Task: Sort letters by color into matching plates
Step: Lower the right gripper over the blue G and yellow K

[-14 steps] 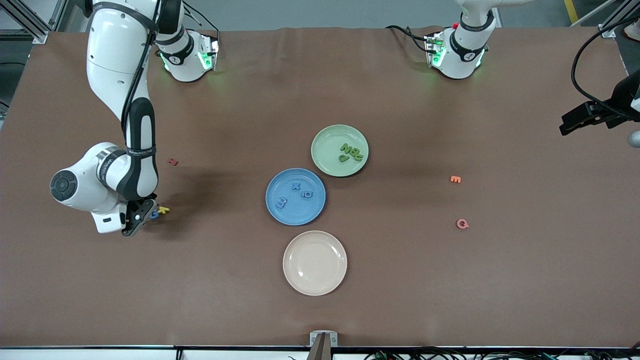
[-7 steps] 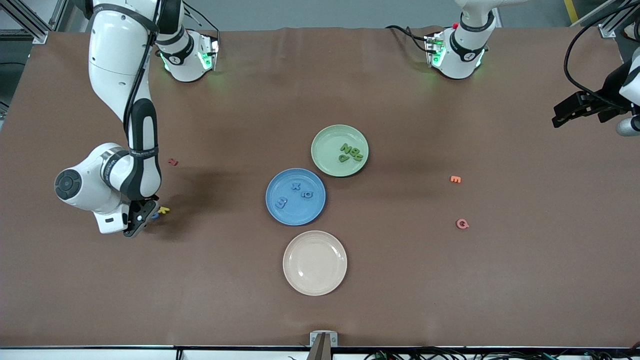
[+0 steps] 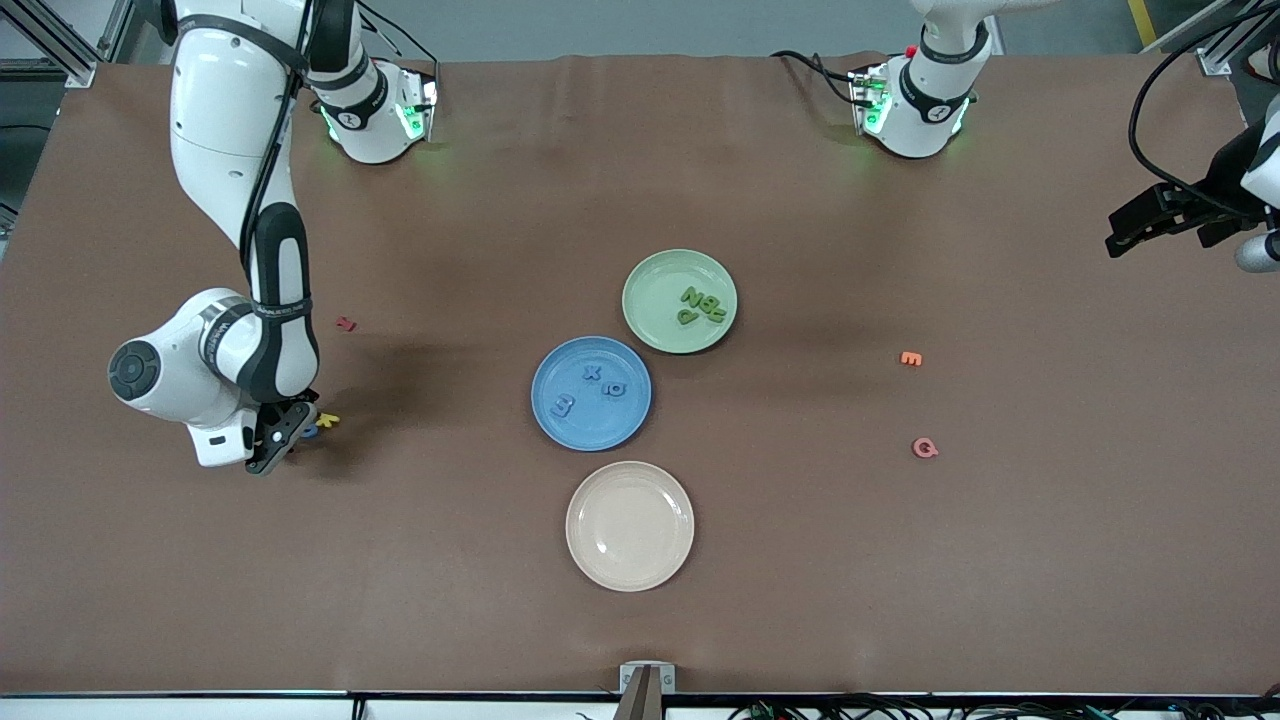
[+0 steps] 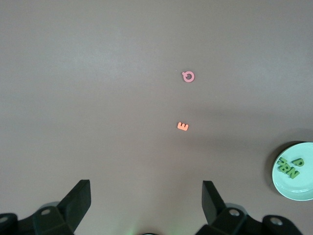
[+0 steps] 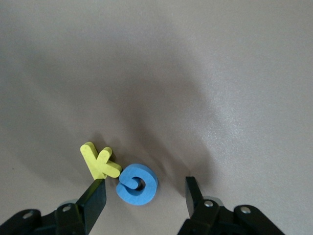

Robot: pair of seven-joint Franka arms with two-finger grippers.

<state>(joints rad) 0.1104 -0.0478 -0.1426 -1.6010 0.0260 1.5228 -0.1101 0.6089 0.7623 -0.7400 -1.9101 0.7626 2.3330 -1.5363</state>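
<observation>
Blue letter point(image 5: 137, 184) lies flat on the table toward the right arm's end, touching a yellow K point(image 5: 100, 161). The right wrist view shows it clearly as a curled, G-like shape with its opening turned toward the K; in the front view it is only a blue sliver point(image 3: 311, 431) under the fingers. The right gripper point(image 5: 144, 196) is low over it, jaws spread around it with a gap on each side, gripping nothing. Three blue letters point(image 3: 590, 388) sit in the blue plate point(image 3: 560, 375) mid-table, four green letters point(image 3: 702, 304) in the light green plate point(image 3: 655, 285) just beside it. The left gripper point(image 4: 145, 196) hangs wide open and waits over the table edge at its arm's end; only its wrist view shows the spread.
</observation>
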